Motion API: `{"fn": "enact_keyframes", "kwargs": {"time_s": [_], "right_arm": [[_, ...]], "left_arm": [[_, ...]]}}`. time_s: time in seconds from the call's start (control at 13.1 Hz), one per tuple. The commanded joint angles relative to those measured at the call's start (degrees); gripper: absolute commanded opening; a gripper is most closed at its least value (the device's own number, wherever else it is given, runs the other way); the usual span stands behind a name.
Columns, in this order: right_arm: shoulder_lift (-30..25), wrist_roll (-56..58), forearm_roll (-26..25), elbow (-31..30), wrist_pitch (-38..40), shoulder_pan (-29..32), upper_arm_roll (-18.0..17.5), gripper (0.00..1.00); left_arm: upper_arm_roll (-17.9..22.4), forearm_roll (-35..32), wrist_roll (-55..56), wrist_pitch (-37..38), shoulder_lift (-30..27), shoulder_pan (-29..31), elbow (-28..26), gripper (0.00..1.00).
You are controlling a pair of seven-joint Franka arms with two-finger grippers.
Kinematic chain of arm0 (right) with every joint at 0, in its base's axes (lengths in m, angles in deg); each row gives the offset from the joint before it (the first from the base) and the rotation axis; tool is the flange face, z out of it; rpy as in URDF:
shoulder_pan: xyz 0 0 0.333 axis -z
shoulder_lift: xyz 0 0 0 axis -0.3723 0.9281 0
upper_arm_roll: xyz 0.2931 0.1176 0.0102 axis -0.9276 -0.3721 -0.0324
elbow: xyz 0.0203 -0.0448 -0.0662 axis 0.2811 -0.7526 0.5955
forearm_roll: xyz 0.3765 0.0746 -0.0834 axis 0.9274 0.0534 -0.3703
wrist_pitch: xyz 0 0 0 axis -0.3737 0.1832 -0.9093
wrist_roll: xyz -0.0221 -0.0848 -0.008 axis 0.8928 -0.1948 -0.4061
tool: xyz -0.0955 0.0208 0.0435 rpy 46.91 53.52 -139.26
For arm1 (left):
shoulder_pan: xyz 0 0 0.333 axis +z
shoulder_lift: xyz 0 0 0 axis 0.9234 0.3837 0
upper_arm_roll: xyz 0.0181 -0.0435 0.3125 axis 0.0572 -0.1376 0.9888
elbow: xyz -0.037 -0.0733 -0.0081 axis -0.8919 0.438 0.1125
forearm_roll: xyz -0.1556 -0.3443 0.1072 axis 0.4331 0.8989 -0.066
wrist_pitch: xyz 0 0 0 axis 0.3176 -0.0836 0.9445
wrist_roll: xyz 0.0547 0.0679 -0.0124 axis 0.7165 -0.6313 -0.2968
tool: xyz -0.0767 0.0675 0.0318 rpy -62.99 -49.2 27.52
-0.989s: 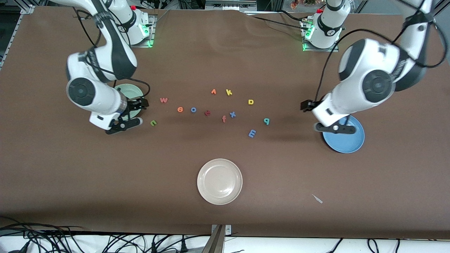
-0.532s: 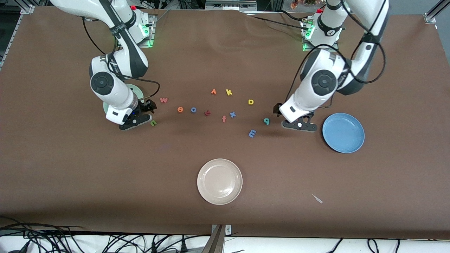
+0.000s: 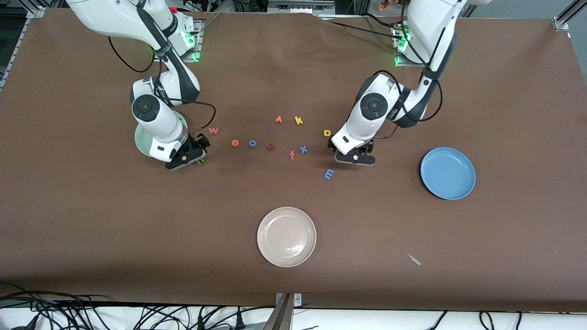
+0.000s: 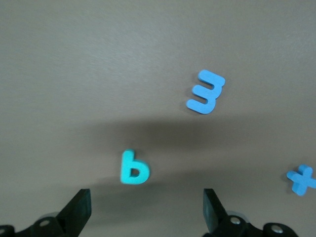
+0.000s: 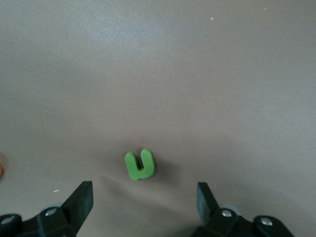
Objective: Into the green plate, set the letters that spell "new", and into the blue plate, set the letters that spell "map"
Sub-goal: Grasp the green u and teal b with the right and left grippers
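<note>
Letters lie flat — green "n" (image 5: 139, 165), teal "p" (image 4: 134, 168).

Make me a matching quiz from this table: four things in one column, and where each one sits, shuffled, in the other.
Things:
1. teal p
2. green n
3. blue plate
4. cream plate

Places:
A. below the open right gripper
B. nearest the front camera
C. below the open left gripper
D. toward the left arm's end

Pairs: 1-C, 2-A, 3-D, 4-B
</note>
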Motion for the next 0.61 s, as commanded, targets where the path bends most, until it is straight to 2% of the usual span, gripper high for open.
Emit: {"fn": "enact_keyframes", "kwargs": {"time_s": [0.0, 0.15, 0.3, 0.38, 0.53], "right_arm": [[1.64, 0.59, -0.85, -0.03, -3.83, -0.48, -0.25, 0.69], [3.22, 0.68, -0.85, -0.03, -6.47, -0.57, -0.16, 0.65], [3.32, 0.68, -0.85, -0.12, -6.74, -0.57, -0.16, 0.55], [3.32, 0.68, -0.85, -0.12, -6.74, -0.57, -0.16, 0.48], [3.23, 0.94, -0.85, -0.12, -6.74, -0.66, -0.25, 0.2]], "left_arm": [[0.99, 0.15, -0.05, -2.59, 2.51, -0.84, 0.96, 1.0], [0.99, -3.18, 0.21, -2.51, 2.96, -0.84, 1.23, 1.0], [1.08, -3.63, 0.21, -2.42, 3.13, -0.92, 1.23, 0.94], [1.08, -3.72, 0.12, -2.25, 3.22, -0.92, 1.23, 0.9], [1.08, -5.21, 0.12, -2.07, 3.83, -0.84, 1.23, 0.85]]}}
